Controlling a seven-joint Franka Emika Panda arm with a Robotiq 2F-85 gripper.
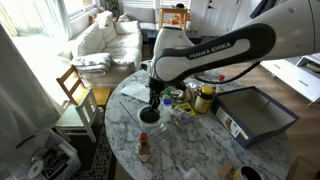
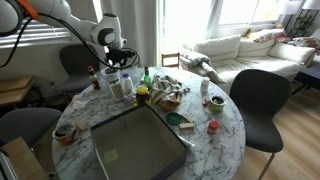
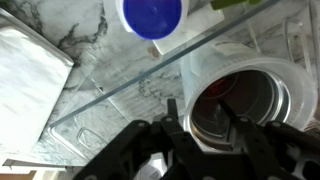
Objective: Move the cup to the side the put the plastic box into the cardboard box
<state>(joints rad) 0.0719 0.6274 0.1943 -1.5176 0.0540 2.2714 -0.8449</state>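
The cup (image 3: 245, 95), white-walled and dark inside, stands on the marble table and fills the right of the wrist view. It also shows in both exterior views (image 1: 150, 117) (image 2: 112, 74). My gripper (image 3: 200, 115) is right over it (image 1: 153, 101) (image 2: 118, 70). It is open, with one finger outside the cup's wall and the other inside. A clear straight edge (image 3: 120, 88) runs diagonally beside the cup and may be the plastic box; I cannot pick the box out elsewhere. The cardboard box (image 1: 262, 124) (image 2: 105, 150) lies open, light grey inside.
A red-capped sauce bottle (image 1: 144, 148) stands near the table edge. A yellow jar (image 1: 204, 100), small bottles and bowls crowd the table's middle (image 2: 165, 95). A blue lid (image 3: 152, 15) and a white sheet (image 3: 30, 70) lie near the cup. Chairs ring the table (image 2: 255, 95).
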